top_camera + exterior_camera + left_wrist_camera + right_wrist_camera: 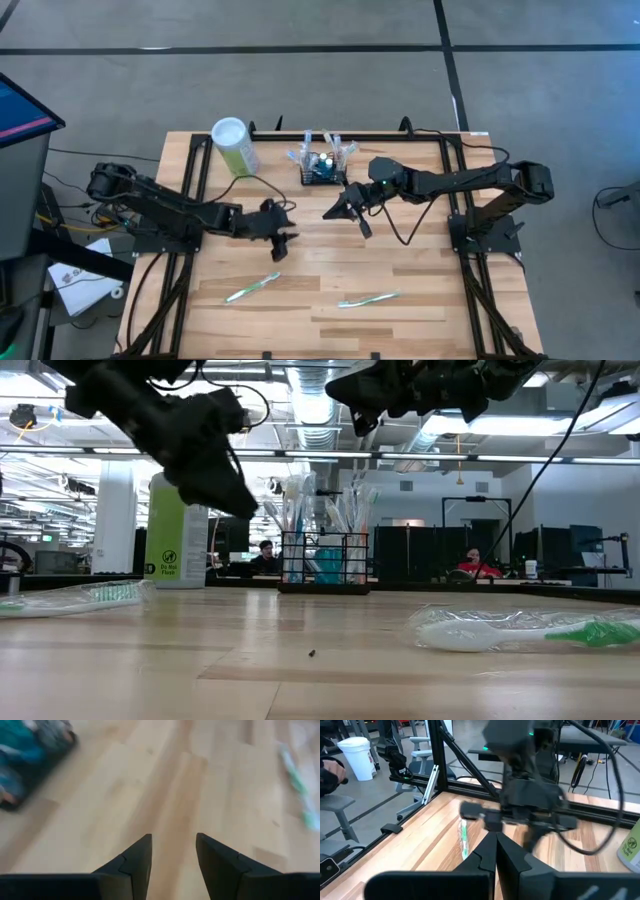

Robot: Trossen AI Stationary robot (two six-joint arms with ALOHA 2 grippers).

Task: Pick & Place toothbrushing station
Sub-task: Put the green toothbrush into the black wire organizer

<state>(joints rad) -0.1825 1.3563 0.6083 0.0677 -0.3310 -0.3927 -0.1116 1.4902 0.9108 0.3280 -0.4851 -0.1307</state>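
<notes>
1. Near edge of the wooden table (pixel 330 275): two wrapped toothbrushes lie flat. One with a green head (pixel 252 288) sits at about 7 o'clock from table centre; the other (pixel 368 299) at about 5 o'clock. They are well apart from each other.
2. Mid-table, 9 o'clock side: left gripper (pixel 283 238) hangs above the bare boards, holding nothing. The left wrist view shows its two dark fingers (pixel 134 865) apart, with wood grain visible in the gap.
3. Mid-table, slightly toward 1 o'clock: right gripper (pixel 333 211) is raised off the surface; fingers pressed together, empty. It points toward the left gripper, near but not touching.
4. Far edge, 12 o'clock: the toothbrushing station (pixel 321 170), a small black wire basket, stands upright on the table, with clear-wrapped brushes sticking up from it and something blue inside. Neither gripper touches it.
5. Far edge, about 11 o'clock: a pale-green canister with a white lid (pixel 233 144), upright, beside the basket but apart from it.
6. Beyond the table, the low view shows seated people in an office space.
</notes>
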